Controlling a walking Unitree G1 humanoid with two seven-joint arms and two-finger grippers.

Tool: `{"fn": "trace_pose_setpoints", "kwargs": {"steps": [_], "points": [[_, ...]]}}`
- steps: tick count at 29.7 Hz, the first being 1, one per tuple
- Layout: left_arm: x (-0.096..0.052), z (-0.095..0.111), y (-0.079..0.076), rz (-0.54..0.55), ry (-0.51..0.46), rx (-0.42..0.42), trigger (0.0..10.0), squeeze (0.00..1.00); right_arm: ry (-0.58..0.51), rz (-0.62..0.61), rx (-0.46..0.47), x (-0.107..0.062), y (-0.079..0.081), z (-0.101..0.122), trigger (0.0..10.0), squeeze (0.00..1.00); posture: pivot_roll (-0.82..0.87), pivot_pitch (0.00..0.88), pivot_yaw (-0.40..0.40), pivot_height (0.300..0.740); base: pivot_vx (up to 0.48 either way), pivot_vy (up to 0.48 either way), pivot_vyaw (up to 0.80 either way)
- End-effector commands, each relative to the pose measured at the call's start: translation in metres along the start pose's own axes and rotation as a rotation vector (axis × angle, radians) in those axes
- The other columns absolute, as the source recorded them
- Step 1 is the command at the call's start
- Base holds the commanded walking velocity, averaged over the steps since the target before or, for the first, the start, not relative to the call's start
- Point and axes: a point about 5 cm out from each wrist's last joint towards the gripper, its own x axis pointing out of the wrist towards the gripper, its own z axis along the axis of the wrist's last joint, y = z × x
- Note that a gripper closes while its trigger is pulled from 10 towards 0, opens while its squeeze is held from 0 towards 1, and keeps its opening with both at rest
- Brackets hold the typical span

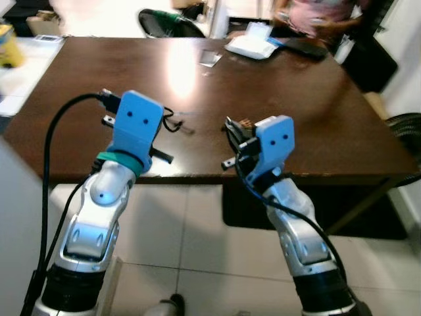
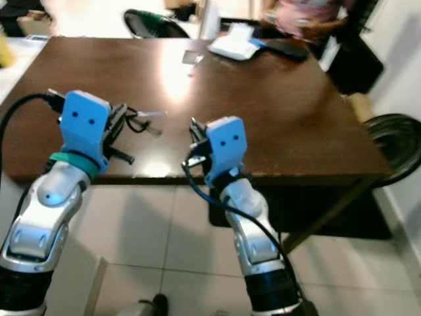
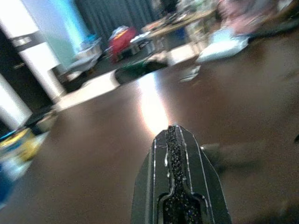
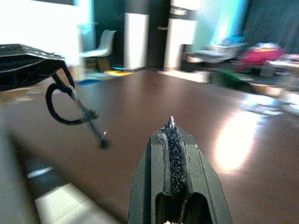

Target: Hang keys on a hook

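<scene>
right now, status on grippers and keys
Left gripper shut on black key loop over the dark table. Right gripper shut, empty. No hook seen.

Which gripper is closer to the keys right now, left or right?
Left. The left gripper is right at the keys, whose black loop hangs from its fingers over the table. The right gripper is off to their right, apart from them.

Bright daylight from the far side, strong glare patch on the dark counter [image 1: 184, 72]. Background overexposed. All views soft with motion blur; wrist views worst, backgrounds smeared.
</scene>
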Motion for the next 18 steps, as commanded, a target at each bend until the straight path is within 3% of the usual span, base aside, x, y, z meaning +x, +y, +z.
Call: {"fn": "trace_pose_setpoints", "kwargs": {"steps": [1,18], "points": [[0.0,0.0,-0.003,-0.011,0.003,0.011,10.0,0.0,-0.012,0.01,-0.01,0.001,0.0,0.001,10.0,0.0,0.06,0.016,0.098,0.74,0.0,0.0,0.8],[0.0,0.014,-0.023,-0.103,-0.042,-0.049,10.0,0.0,-0.028,0.018,-0.017,-0.001,-0.002,0.001,10.0,0.0,0.06,0.013,0.096,0.74,0.0,0.0,0.8]]}}
